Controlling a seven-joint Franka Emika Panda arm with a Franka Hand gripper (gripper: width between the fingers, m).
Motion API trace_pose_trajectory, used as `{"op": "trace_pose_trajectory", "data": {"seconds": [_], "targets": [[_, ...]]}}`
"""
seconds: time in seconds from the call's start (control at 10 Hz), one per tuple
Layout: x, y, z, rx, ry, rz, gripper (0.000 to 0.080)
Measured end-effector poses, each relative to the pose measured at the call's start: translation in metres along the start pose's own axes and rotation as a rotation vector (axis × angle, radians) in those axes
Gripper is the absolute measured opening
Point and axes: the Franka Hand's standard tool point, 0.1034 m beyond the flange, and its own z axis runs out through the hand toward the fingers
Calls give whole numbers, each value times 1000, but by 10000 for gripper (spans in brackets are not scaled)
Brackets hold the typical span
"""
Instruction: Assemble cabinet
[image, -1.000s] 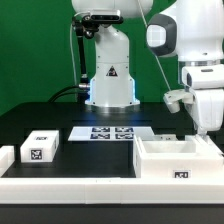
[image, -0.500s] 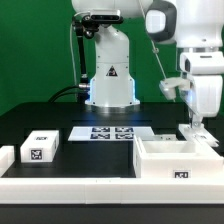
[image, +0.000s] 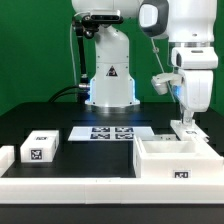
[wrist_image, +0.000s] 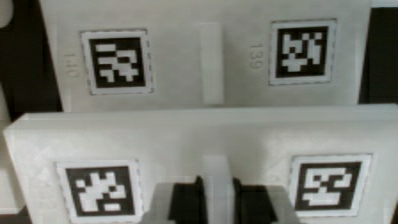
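While I am hanging over the black surface (image: 45, 120), my fingers (image: 188, 124) are pointing straight down and standing narrow. Only a thin pale strip is showing between them in the wrist view, and they are pinching it. Directly under them a white part (wrist_image: 196, 140) is hanging with two black-and-white tags on it. Just past it a second white part (wrist_image: 178, 60) is showing two more tags. The cabinet body (image: 175, 160), an open white box, is sitting just beside my fingers, with its rim below them. A small tagged block (image: 40, 148) is resting well apart from my fingers, toward the exterior view's left. The marker board (image: 112, 132) is lying between that block and my fingers.
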Motion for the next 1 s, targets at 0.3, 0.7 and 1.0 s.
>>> {"op": "trace_pose_trajectory", "data": {"seconds": [0.3,0.7,1.0], "targets": [[-12,0,-5,3,-14,-15,61],[-30,4,-14,36,-50,11,61],[-41,10,-17,37,-55,12,61]]}}
